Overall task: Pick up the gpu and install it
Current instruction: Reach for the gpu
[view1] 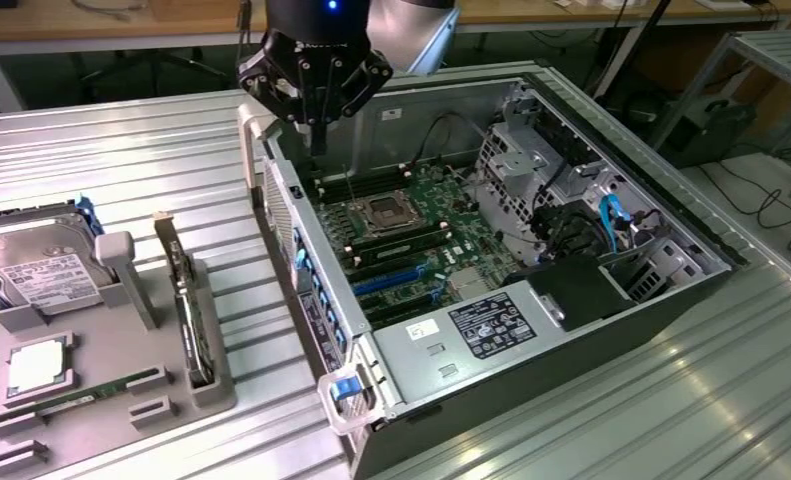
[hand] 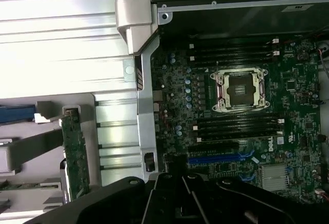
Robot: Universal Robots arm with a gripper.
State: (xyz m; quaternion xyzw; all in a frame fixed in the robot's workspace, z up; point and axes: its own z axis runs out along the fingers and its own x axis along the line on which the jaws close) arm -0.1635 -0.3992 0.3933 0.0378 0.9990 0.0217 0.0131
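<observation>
Standing edge-on, thin dark-green gpu [view1: 182,300] in grey holder [view1: 208,395] on worktop [view1: 128,140], hard drive [view1: 42,265] and RAM stick [view1: 82,393] in same holder, open case [view1: 409,345] holding motherboard [view1: 422,235], fingers [view1: 318,125] closed on nothing above case edge

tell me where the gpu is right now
The gpu stands on edge in the grey holder on the exterior view's left, between the hard drive and the open computer case.
</observation>
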